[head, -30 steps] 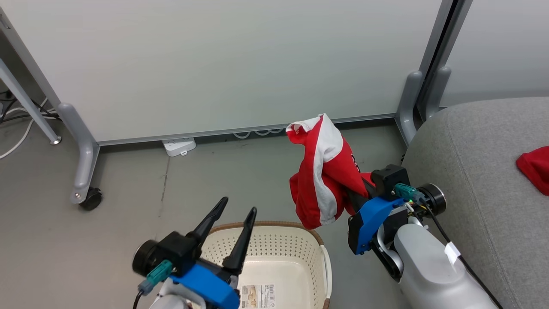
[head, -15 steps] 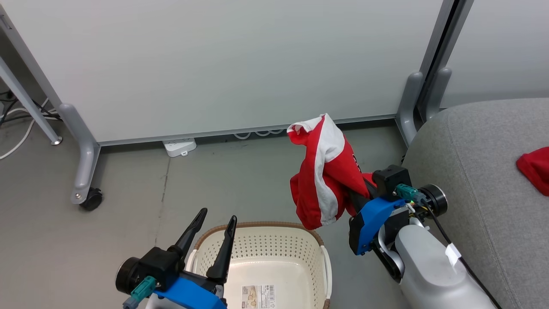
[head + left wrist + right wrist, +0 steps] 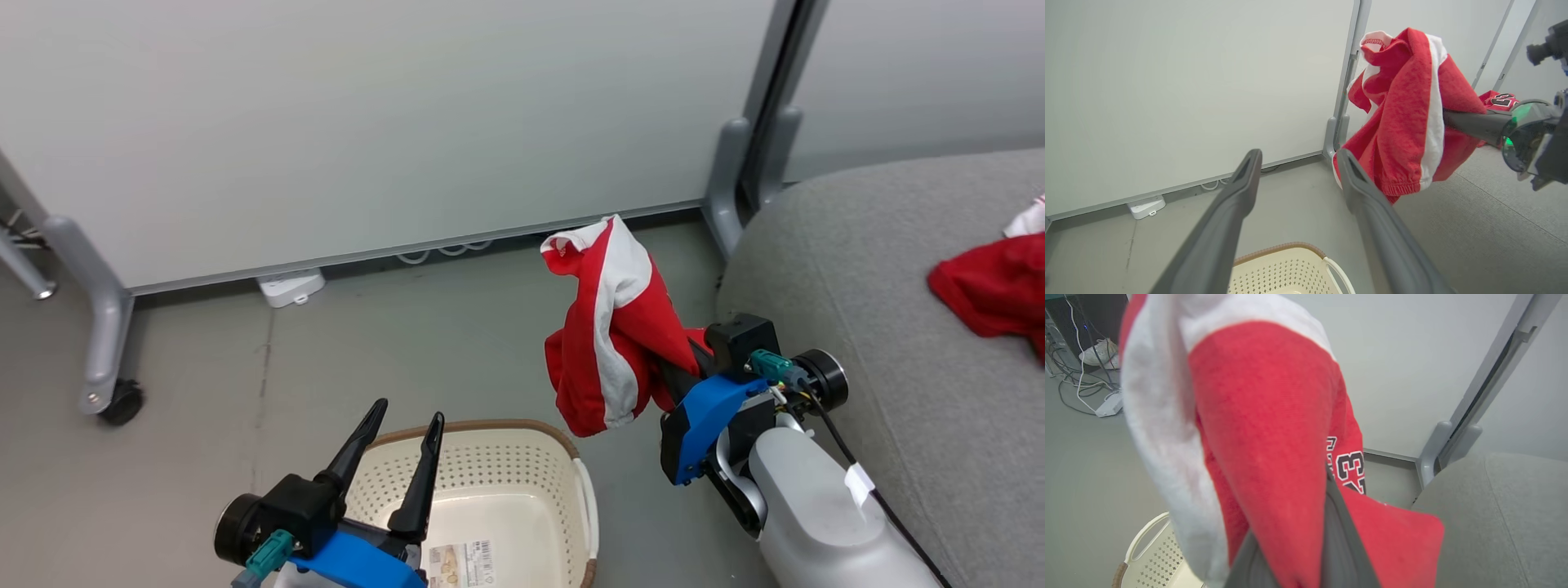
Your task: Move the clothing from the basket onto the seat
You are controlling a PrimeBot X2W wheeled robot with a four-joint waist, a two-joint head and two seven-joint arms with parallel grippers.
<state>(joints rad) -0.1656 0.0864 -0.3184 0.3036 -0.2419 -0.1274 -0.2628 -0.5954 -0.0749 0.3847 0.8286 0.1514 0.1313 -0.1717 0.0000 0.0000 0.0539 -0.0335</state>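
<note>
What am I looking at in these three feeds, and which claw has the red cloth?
This is a two-armed wheeled robot. The head view looks down from its head; each wrist view looks along one arm's dark fingers. The right gripper is shut on a red garment with broad white stripes, lifted beside the large grey fabric seat. The left gripper hangs open above the cream perforated plastic basket. A second red garment lies on the seat.
</note>
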